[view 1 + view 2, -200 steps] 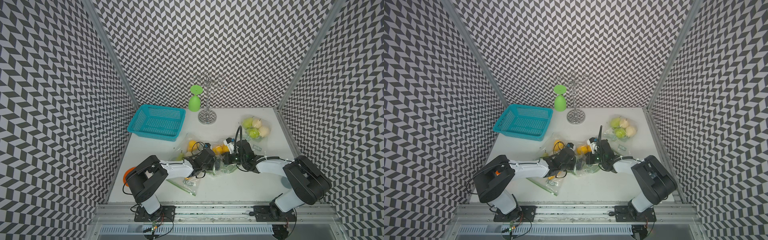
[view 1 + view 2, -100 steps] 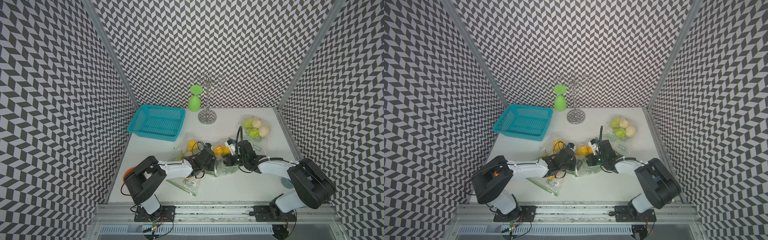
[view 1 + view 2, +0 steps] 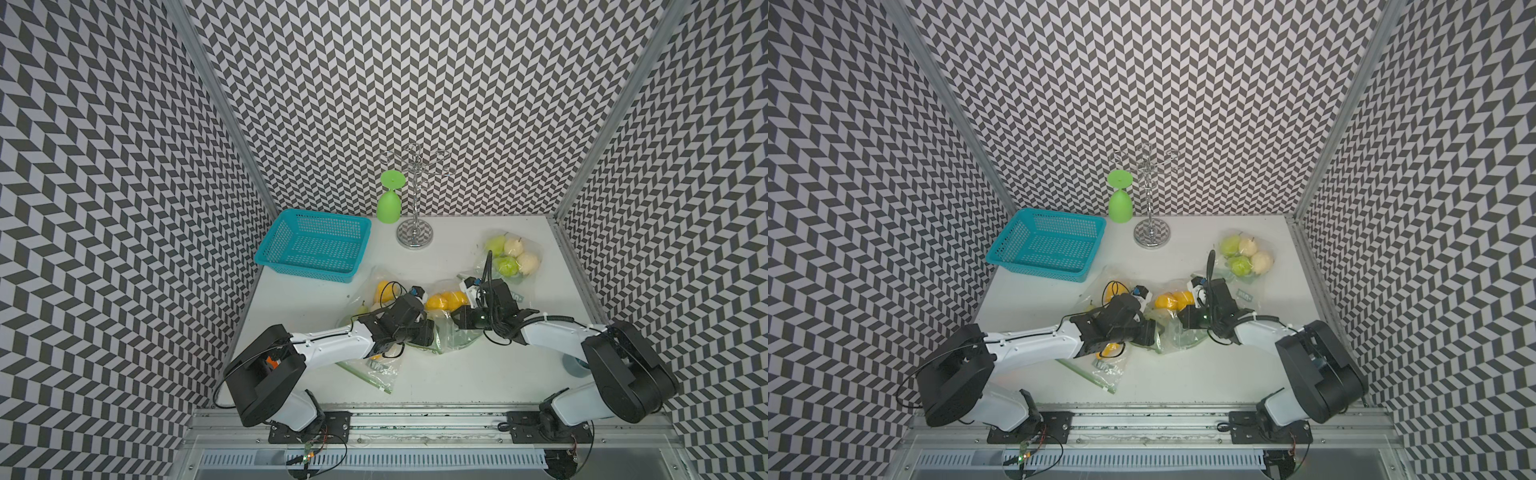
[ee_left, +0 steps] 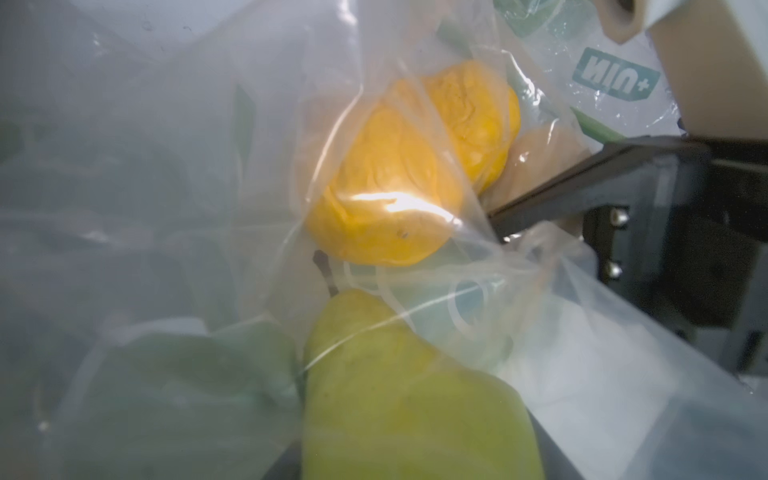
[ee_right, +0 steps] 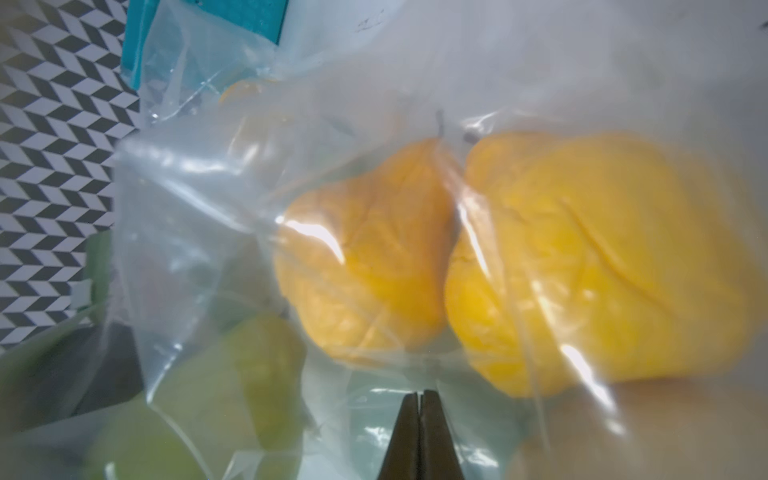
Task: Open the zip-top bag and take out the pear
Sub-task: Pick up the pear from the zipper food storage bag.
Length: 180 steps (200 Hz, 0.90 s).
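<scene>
Close before your left gripper (image 3: 434,332), whose grip you cannot tell, lies the pear (image 4: 407,395), your right gripper (image 5: 419,399) clamped on the bag (image 3: 451,338), seemingly to steady it.

Teal perforated plastic basket (image 3: 307,270) (image 3: 1038,272) sits at the back left of the white tabletop (image 3: 457,374) (image 3: 1183,374). Beside it is a chrome wire glass rack (image 3: 414,235) (image 3: 1151,235) on a round base, with a lime-green plastic wine glass (image 3: 389,208) (image 3: 1120,208) hanging upside down from it. Clear plastic bag of green and pale fruit (image 3: 513,257) (image 3: 1246,257) lies back right. Another clear bag with a green zip strip (image 3: 376,365) (image 3: 1106,365) lies front left, yellow fruit inside. Black-and-white chevron walls (image 3: 415,83) on three sides.
</scene>
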Available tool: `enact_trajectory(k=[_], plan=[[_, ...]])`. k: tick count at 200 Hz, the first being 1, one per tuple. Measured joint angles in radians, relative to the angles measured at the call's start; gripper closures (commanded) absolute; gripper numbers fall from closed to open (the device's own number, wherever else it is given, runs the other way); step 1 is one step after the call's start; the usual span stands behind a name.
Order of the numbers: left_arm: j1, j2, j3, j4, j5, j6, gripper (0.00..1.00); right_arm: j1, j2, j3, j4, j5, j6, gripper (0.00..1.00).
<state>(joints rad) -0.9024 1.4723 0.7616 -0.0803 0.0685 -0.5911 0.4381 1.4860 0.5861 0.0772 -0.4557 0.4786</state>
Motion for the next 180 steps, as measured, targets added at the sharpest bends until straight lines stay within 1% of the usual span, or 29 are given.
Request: enact_trajectory(k=[36,74,93,108,118,142,180], plan=[[0.003,-0.100,-0.028,-0.020,0.051,0.003,0.62,-0.015,0.002,-0.003,0.019,0.035,0.039,1.00],[0.037,-0.169,-0.039,-0.026,0.114,-0.006,0.59,-0.015,-0.036,-0.026,0.043,0.077,0.079,1.00],[0.068,-0.211,-0.063,-0.024,0.161,-0.013,0.59,-0.015,-0.075,-0.050,0.058,0.108,0.095,1.00],[0.100,-0.232,-0.080,-0.016,0.198,-0.024,0.56,-0.017,-0.098,-0.065,0.066,0.132,0.108,1.00],[0.125,-0.245,-0.101,0.010,0.241,-0.037,0.56,-0.018,-0.106,-0.070,0.073,0.140,0.115,1.00],[0.168,-0.245,-0.124,0.043,0.307,-0.057,0.56,-0.018,-0.113,-0.077,0.089,0.151,0.121,1.00],[0.187,-0.198,-0.122,0.085,0.384,-0.057,0.55,-0.024,-0.147,-0.097,0.075,0.191,0.121,1.00]])
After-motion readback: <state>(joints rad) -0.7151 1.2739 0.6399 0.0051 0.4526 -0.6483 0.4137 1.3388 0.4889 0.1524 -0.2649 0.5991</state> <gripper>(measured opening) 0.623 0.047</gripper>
